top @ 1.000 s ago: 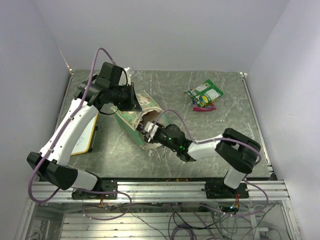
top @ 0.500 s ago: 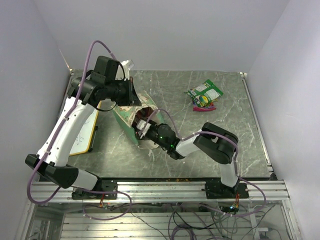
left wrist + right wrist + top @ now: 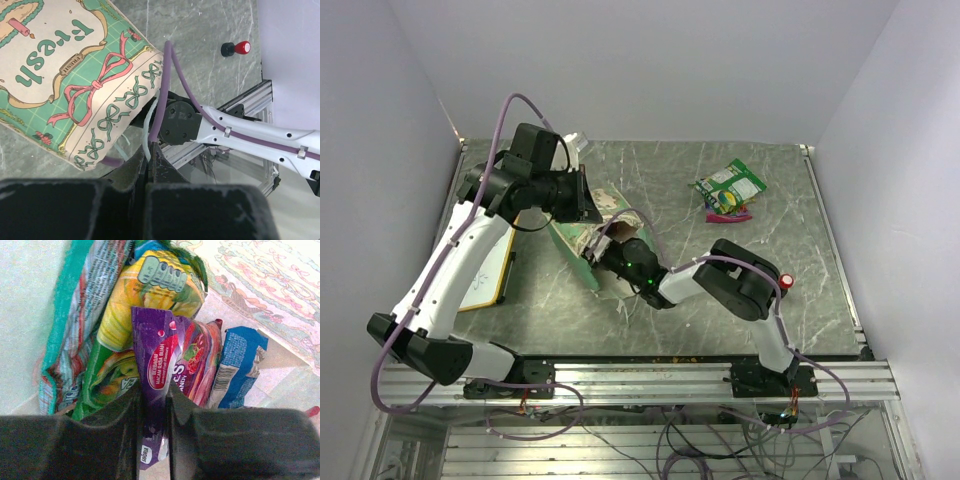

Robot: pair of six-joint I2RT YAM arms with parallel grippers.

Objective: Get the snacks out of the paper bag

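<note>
The mint-green paper bag (image 3: 582, 238) lies on its side at the table's middle left, its green-and-cream printed front (image 3: 75, 70) filling the upper left of the left wrist view. My left gripper (image 3: 149, 150) is shut on the bag's white string handle (image 3: 146, 131) and holds the mouth up. My right gripper (image 3: 154, 405) is deep inside the bag, shut on a purple snack packet (image 3: 162, 360). Around it stand a yellow-green packet (image 3: 145, 295), a teal-red packet (image 3: 65, 350) and a blue packet (image 3: 240, 365). Two more snacks, green (image 3: 731, 182) and pink (image 3: 728, 213), lie on the table at the back right.
A wood-framed whiteboard (image 3: 488, 272) lies at the left edge under the left arm. A red-topped black button (image 3: 786, 281) sits beside the right arm's elbow. The tan inner wall of the bag (image 3: 25, 315) closes in on the right gripper's left side.
The right gripper has pushed further into the bag and its jaws have closed on the purple packet. Its elbow swung left. The left gripper kept hold of the handle, shifting only slightly.
</note>
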